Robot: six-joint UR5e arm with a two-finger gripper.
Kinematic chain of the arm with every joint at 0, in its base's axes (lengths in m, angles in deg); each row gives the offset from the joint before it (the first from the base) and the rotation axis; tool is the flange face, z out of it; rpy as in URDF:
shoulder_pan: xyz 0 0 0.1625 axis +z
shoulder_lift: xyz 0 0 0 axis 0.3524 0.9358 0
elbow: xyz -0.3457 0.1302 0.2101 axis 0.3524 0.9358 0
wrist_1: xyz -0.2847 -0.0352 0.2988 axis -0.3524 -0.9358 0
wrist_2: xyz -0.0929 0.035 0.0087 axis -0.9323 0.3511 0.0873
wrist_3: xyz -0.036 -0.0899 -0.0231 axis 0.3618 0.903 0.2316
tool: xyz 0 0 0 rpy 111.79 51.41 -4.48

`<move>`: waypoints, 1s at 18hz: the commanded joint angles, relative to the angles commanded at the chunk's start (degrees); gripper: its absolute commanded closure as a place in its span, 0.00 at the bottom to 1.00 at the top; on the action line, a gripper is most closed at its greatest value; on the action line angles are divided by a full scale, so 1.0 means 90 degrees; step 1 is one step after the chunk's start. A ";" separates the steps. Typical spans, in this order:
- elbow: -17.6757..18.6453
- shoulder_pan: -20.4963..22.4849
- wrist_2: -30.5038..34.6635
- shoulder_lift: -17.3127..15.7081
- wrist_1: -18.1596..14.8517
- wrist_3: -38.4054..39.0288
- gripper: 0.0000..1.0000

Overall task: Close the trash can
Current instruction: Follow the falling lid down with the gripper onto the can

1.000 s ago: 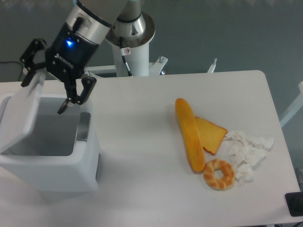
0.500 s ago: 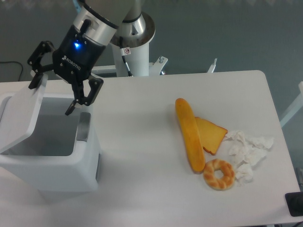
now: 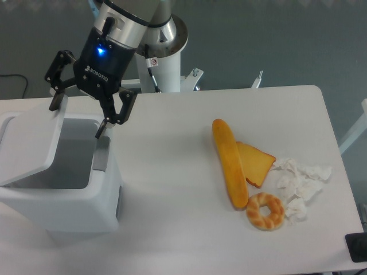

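Trash can at table's 9 o'clock edge, lid tilted half-open; tool, fingers apart, straddles lid's upper edge at 12 o'clock; closing push runs toward 3 o'clock

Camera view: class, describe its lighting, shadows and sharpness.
Camera view: soft, even light; the trash can casts a faint shadow on the table; a blue indicator light glows above the open pincer; the baguette and bagel look sharp, with no obvious glare.
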 joint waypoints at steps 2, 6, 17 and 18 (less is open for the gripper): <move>-0.0010 0.0000 0.0282 0.0029 0.0010 -0.0010 0.00; 0.0039 -0.0020 0.0459 0.0020 0.0000 0.0049 0.00; 0.0088 -0.0039 0.0664 0.0234 0.0000 0.0039 0.00; 0.0088 -0.0039 0.0683 0.0263 0.0000 0.0039 0.00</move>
